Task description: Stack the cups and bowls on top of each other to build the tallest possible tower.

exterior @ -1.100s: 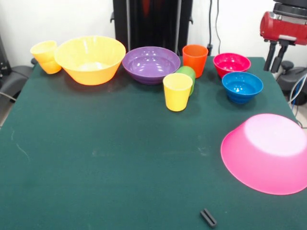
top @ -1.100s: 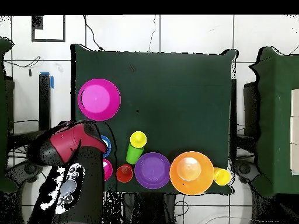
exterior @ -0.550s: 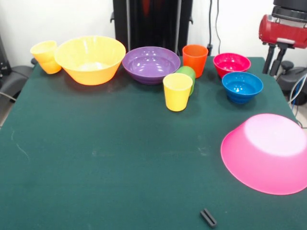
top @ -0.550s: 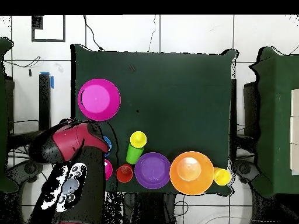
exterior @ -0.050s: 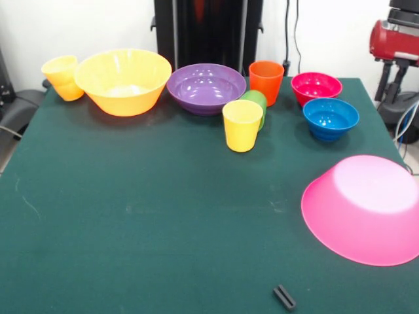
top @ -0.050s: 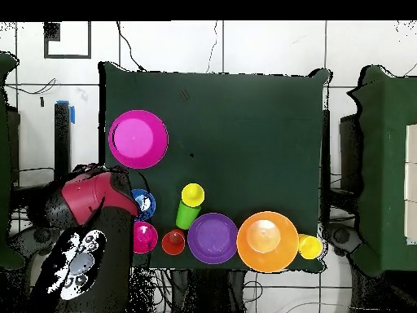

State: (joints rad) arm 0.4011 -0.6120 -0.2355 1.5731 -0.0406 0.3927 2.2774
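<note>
Nothing is stacked yet, so the whole tower is left to build. The pink bowl (exterior @ -0.050s: 364, 208) lies upside down at the lower right of the front view. The orange bowl (exterior @ -0.050s: 123, 81), purple bowl (exterior @ -0.050s: 206, 87), orange cup (exterior @ -0.050s: 266, 82), crimson bowl (exterior @ -0.050s: 316, 87), blue bowl (exterior @ -0.050s: 330, 118) and yellow cup (exterior @ -0.050s: 242, 124) stand apart across the top of the worktop (exterior @ -0.050s: 150, 216). The gripper (exterior @ -0.050s: 390, 80) hangs at the upper right edge, beside the crimson and blue bowls, holding nothing; I cannot tell how its jaws stand.
</note>
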